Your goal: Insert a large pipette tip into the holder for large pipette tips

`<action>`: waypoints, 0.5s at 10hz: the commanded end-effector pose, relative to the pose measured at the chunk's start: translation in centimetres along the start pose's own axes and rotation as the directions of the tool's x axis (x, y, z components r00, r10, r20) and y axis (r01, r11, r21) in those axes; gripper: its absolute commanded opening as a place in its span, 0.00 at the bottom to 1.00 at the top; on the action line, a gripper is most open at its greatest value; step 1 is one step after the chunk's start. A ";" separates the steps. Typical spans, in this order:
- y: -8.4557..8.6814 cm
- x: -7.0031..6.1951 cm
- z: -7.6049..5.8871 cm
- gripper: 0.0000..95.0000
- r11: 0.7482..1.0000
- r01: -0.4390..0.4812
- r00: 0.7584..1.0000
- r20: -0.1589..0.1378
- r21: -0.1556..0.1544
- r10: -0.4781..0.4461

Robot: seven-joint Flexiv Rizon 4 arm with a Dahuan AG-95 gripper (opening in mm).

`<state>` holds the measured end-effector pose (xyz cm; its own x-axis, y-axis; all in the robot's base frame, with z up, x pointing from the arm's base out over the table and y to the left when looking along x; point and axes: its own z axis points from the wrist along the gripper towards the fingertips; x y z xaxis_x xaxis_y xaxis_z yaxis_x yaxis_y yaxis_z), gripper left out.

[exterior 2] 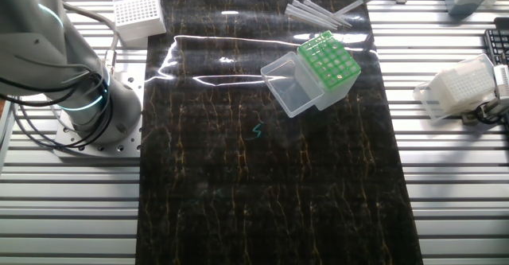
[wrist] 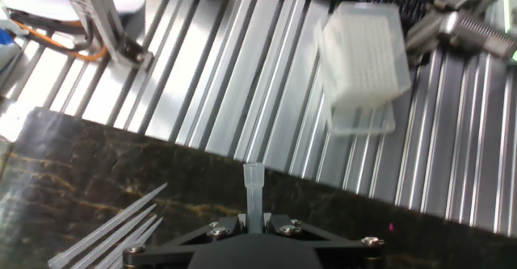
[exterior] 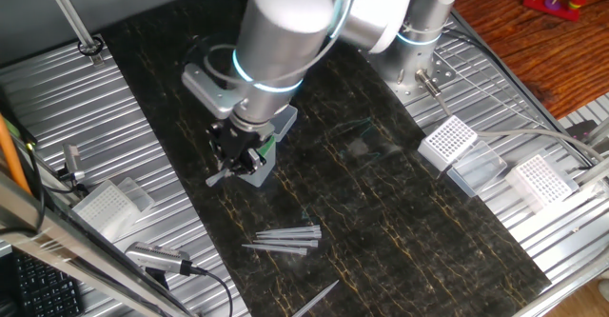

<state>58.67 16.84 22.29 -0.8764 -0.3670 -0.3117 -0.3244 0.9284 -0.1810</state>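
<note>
My gripper is shut on a large clear pipette tip, whose wide end sticks out between the fingers in the hand view. In one fixed view the tip pokes out to the lower left. The gripper hangs right over the holder for large pipette tips and hides most of it. In the other fixed view the holder shows its green grid top, with its clear lid hinged open. The gripper is just in that view, at its top edge.
Several loose tips lie on the black mat in front of the holder, also in the hand view. White grid-topped racks stand on the metal deck. The arm's base is bolted at the mat's edge.
</note>
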 end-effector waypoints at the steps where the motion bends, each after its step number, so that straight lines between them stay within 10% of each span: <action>1: -0.2 -0.7 -0.5 0.00 1.000 -0.014 1.000 -0.009 -0.006 0.014; 5: -0.6 -0.7 0.6 0.00 0.997 -0.072 0.997 -0.023 -0.012 0.072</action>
<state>59.87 16.61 21.97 -0.9115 -0.2913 -0.2903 -0.2607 0.9552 -0.1398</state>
